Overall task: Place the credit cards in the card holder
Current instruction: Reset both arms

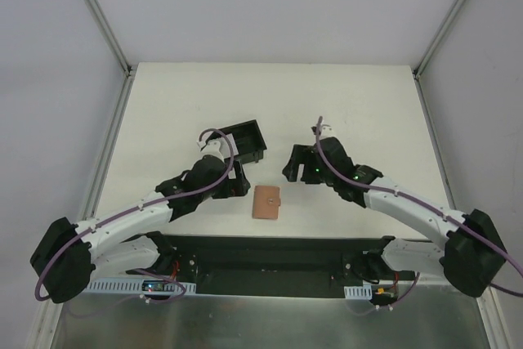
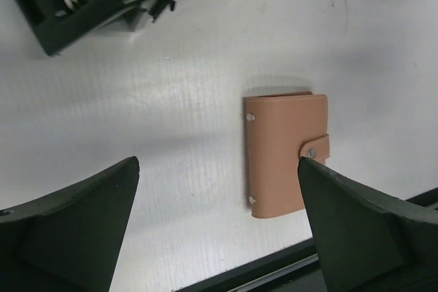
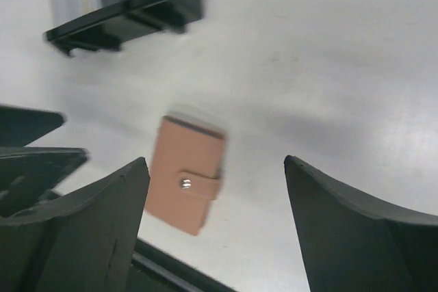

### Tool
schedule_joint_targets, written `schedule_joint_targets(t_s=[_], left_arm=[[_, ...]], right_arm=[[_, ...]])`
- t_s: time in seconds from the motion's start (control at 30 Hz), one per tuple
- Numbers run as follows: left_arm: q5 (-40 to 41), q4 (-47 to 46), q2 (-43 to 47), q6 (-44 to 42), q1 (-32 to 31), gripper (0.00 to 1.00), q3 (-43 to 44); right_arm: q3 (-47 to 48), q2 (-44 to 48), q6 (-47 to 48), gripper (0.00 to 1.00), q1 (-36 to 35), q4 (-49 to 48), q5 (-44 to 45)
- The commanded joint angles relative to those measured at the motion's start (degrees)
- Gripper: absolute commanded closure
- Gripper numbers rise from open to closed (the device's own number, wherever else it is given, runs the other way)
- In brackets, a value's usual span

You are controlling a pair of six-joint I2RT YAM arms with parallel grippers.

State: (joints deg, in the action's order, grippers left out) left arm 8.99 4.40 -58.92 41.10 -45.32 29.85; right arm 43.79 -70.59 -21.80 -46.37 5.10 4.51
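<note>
The card holder (image 1: 266, 202) is lying flat on the white table (image 1: 368, 104), just below the middle of the overhead view, between the two arms and touching neither. It is sitting folded shut, with its small tab reaching over the edge and pressed onto its snap, as both wrist views are showing. The left gripper (image 2: 217, 169) is standing wide apart and carrying nothing, its two dark fingers framing the card holder from the lower corners of its own view. The right gripper (image 3: 215, 161) is likewise gaping, with nothing between its fingers, and is hovering over the same spot from the other side. No credit cards are showing anywhere: none on the table, none in either gripper, none poking out of the folded leather. Judging by that, the cards are probably sitting inside already and the work is looking finished or very nearly so, though the pictures are not letting anyone see into the pockets to confirm it. If anything is remaining, it is only the arms pulling clear. Counting what is in view: one card holder, one black box (image 1: 245, 143) resting above and left of it in the overhead view, two grippers, and no cards. Whether the box is holding anything I cannot tell.
</note>
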Motion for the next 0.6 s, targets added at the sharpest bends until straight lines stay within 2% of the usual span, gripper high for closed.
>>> schedule_joint_targets(t_s=[0.0,0.13,0.3,0.43,0.57], left_arm=[[4.97,5.78,1.96,-3.05,1.11,0.01,2.58],[7.08,7.37,3.89,-2.87,1.11,0.01,2.06],[9.90,7.99,7.23,-1.03,1.20,0.01,1.00],[12.36,8.43,8.81,-0.59,1.20,0.01,0.65],[15.87,9.83,9.43,-0.75,1.02,0.01,1.70]], right_arm=[[-4.93,8.87,0.44,0.14,7.50,5.87,7.08],[-5.91,14.94,2.63,0.07,17.08,12.55,9.63],[-5.65,18.82,7.03,0.02,27.89,16.60,12.18],[-6.87,19.35,9.76,0.00,32.48,16.17,16.12],[-10.73,18.56,14.93,0.04,33.71,10.04,20.87]])
